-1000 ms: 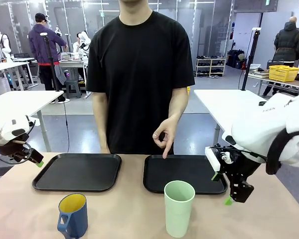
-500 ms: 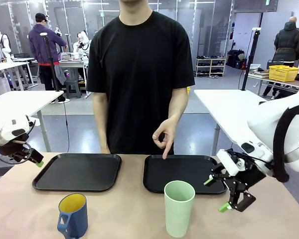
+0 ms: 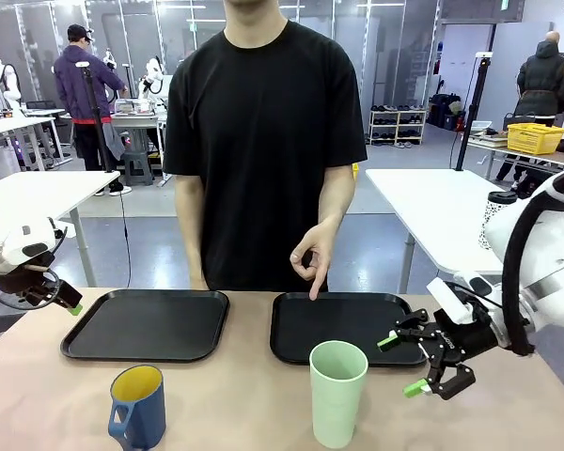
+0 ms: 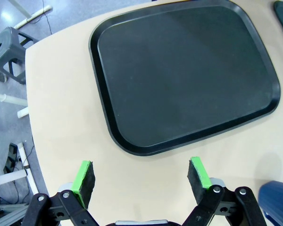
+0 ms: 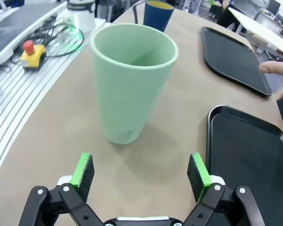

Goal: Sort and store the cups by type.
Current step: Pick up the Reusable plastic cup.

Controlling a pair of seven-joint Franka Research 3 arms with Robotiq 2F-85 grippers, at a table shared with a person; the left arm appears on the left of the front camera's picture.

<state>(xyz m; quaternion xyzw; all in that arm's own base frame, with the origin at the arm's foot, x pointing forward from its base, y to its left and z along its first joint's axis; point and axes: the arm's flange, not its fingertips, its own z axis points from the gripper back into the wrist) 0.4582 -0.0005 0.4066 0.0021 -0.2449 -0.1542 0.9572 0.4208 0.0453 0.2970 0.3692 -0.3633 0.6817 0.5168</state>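
Mint-green tumbler (image 3: 338,390) stood upright on the table (image 3: 235,404), close to the robot-side edge, just in front of the right tray (image 3: 343,319) and not touching it. Blue mug (image 3: 138,406) (yellow inside, handle turned toward picture left) stood upright well to the tumbler's left, in front of the left tray (image 3: 146,324). The two black trays lay side by side on the far half of the table.

Right gripper (image 3: 401,365): jaws spread wide, nothing between them. It was low over the table to the tumbler's right, near the right tray's near corner, with its fingers turned toward the tumbler. In the right wrist view the tumbler stood ahead of the green pads (image 5: 83,174), clear of both, with the mug farther beyond.

Left gripper (image 4: 140,175): jaws wide apart, empty, at the table's left edge beside the left tray. Its wrist view looked down on that tray, with a sliver of the mug at the lower right.

Person stood at the far side. One hand (image 3: 312,258) hung with the index finger pointing down at the right tray's far rim; contact could not be told.
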